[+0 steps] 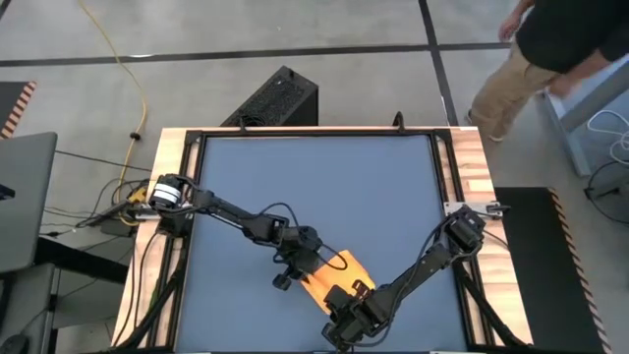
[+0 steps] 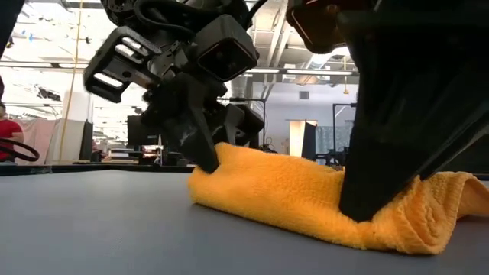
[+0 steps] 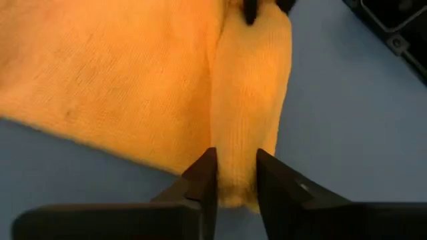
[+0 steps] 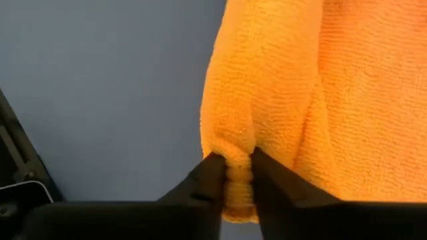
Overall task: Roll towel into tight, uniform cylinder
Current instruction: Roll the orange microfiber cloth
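The yellow towel [image 1: 341,267] lies on the dark blue tabletop [image 1: 314,177] near its near edge, right of the middle. One edge is rolled into a thick fold [image 3: 250,87], and the flat part [image 3: 107,80] is spread beside it. My left gripper [image 3: 237,179] is shut on one end of the fold and shows in the high view [image 1: 298,264]. My right gripper [image 4: 237,175] is shut on the other end, nearer the near edge [image 1: 351,301]. In the low view the towel [image 2: 290,195] rests bunched on the table between both grippers. My left gripper pinches the end of the rolled fold [image 3: 235,190] between its two fingers, several layers thick. The fingers slant down onto it and lie along the fold. The fold rests on the table. My right gripper pinches the opposite end of the rolled fold [image 4: 238,193] between its two fingers, several layers bunched together. The fingers slant down from the table's near side. The towel lies on the table beneath them.
The tabletop is bare blue toward the far edge and the left. A black box [image 1: 275,98] and cables [image 1: 128,197] lie on the floor beyond the table. A person [image 1: 550,44] stands beyond the far right corner.
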Robot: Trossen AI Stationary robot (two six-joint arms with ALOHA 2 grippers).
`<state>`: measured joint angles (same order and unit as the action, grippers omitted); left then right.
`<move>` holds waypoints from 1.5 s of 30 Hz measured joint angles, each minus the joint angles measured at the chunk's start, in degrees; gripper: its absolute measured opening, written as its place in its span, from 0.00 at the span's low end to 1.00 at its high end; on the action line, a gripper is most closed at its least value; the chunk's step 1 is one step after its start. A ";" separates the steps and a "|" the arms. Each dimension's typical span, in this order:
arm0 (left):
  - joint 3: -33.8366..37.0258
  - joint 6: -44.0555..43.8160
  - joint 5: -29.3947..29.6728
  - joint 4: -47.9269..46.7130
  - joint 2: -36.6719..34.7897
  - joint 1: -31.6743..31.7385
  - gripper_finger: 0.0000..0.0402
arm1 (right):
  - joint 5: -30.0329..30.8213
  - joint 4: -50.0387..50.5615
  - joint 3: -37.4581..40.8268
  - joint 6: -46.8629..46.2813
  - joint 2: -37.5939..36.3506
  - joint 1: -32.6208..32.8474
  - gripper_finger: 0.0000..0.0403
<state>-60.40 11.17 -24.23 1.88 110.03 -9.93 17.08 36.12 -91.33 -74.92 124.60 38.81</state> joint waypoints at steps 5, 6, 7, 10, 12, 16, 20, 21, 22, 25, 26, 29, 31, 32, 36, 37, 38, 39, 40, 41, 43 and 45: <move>0.09 0.65 -0.06 -0.82 -1.59 2.30 0.29 | -0.21 -0.36 0.07 -3.26 -0.04 0.78 0.09; 0.09 0.66 -0.40 -0.89 -2.04 2.81 0.30 | -0.31 -0.43 0.07 -4.37 -0.04 1.01 0.06; 0.09 0.74 -1.08 -1.55 -2.50 3.35 0.31 | -0.31 -0.51 0.09 -5.79 -0.04 1.17 0.06; 0.09 1.44 -4.96 -3.03 -3.60 4.80 0.32 | -0.20 -0.70 0.13 -10.22 -0.01 1.84 0.06; 0.09 2.77 -7.74 -5.71 -4.18 5.66 0.32 | -0.22 -1.22 0.11 -12.93 0.02 2.37 0.06; 1.45 4.04 -11.40 -8.79 -4.26 7.30 0.32 | -0.31 -1.66 0.11 -18.33 0.07 3.37 0.06; 5.52 2.75 -14.57 -4.76 -4.35 8.30 0.32 | -0.20 -1.74 0.15 -20.82 0.09 3.75 0.06; 6.89 2.01 -14.62 -3.26 -4.76 8.24 0.31 | -0.17 -1.76 0.17 -21.09 0.09 3.78 0.06; 8.21 1.57 -14.97 -1.61 -5.28 8.05 0.30 | -0.17 -1.81 0.20 -21.11 0.11 3.78 0.06; 12.42 -0.13 -16.05 5.48 -8.16 6.83 0.27 | 0.16 -1.77 0.21 -21.07 0.11 3.78 0.06; 13.99 -0.60 -16.02 8.18 -9.38 6.11 0.26 | 0.57 -1.75 0.22 -21.02 0.13 3.78 0.06; 17.98 -0.19 -13.05 18.66 -11.39 2.82 0.24 | 0.99 -1.99 0.23 -20.05 0.15 3.80 0.06; 19.87 3.31 -7.51 24.32 -11.44 0.17 0.23 | 1.03 -2.05 0.24 -19.75 0.17 3.80 0.06; 20.61 5.95 -3.71 26.59 -11.28 -1.30 0.23 | 1.07 -2.14 0.24 -19.75 0.17 3.80 0.06; 20.87 15.86 9.08 32.61 -9.77 -5.59 0.27 | 1.08 -2.55 0.31 -19.73 0.17 3.55 0.06; 20.17 17.13 11.50 32.60 -9.65 -6.14 0.29 | 1.12 -2.66 0.33 -19.71 0.17 3.53 0.06; 19.43 17.80 12.80 32.57 -9.61 -6.50 0.31 | 1.04 -2.77 0.33 -19.71 0.17 3.52 0.06; 18.81 18.21 13.07 32.70 -9.63 -6.69 0.33 | 1.03 -2.89 0.33 -19.71 0.17 3.52 0.06; 18.18 18.31 12.96 32.78 -9.63 -6.75 0.36 | 1.03 -2.95 0.33 -19.71 0.17 3.50 0.06; 17.53 18.31 12.54 32.66 -9.63 -6.76 0.39 | 0.88 -3.36 0.33 -19.71 0.19 3.50 0.06; 16.18 18.13 11.44 32.39 -9.63 -6.76 0.44 | 0.72 -3.87 0.33 -19.71 0.22 3.50 0.06; 14.78 18.14 10.34 32.00 -8.86 -6.76 0.50 | 0.54 -3.85 0.33 -19.71 0.22 3.47 0.06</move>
<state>-45.62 29.31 -13.89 33.88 101.17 -16.69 17.62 32.27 -91.00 -94.63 124.81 42.28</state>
